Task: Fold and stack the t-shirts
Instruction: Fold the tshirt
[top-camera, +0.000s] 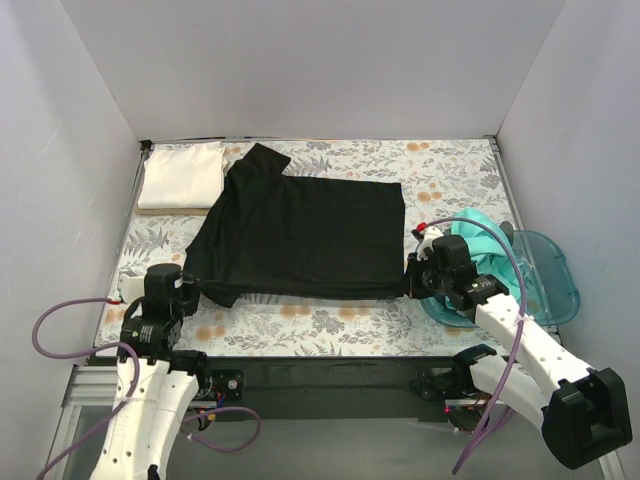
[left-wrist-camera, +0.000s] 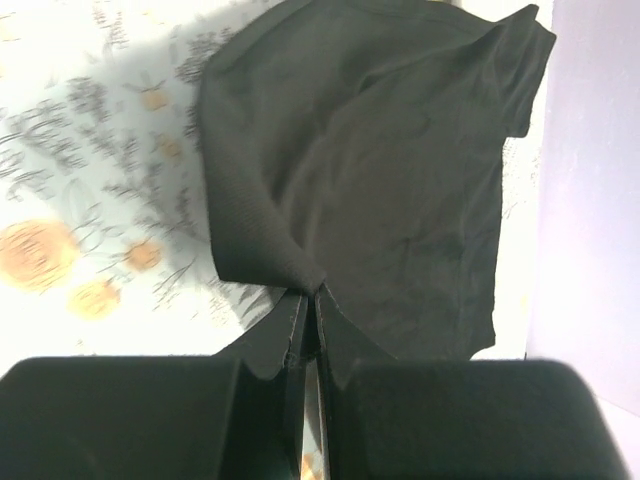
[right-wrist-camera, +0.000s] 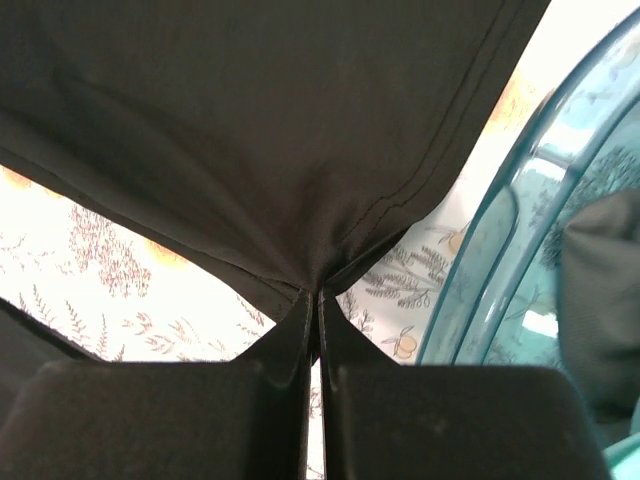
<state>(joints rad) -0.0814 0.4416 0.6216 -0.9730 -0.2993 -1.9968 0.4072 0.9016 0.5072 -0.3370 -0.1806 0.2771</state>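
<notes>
- Top external: black t-shirt (top-camera: 300, 235) spread flat mid-table on floral table cover (top-camera: 330, 322), neck end left, hem right.
- Left gripper (top-camera: 192, 284) pinched tight on the shirt's near-left corner; the left wrist view shows cloth bunched into the tips. Sleeve or shoulder, hard to tell.
- Right gripper (top-camera: 408, 276) clamped on the near-right hem corner, stitched edge drawn into the tips.
- Both near corners held, likely so the near edge lifts evenly and carries over for a fold.
- White t-shirt (top-camera: 182, 175) folded at the far-left corner, likely the stack base.
- Teal t-shirt (top-camera: 482, 232) draped in the blue bin (top-camera: 555, 280) at right, not yet folded.
</notes>
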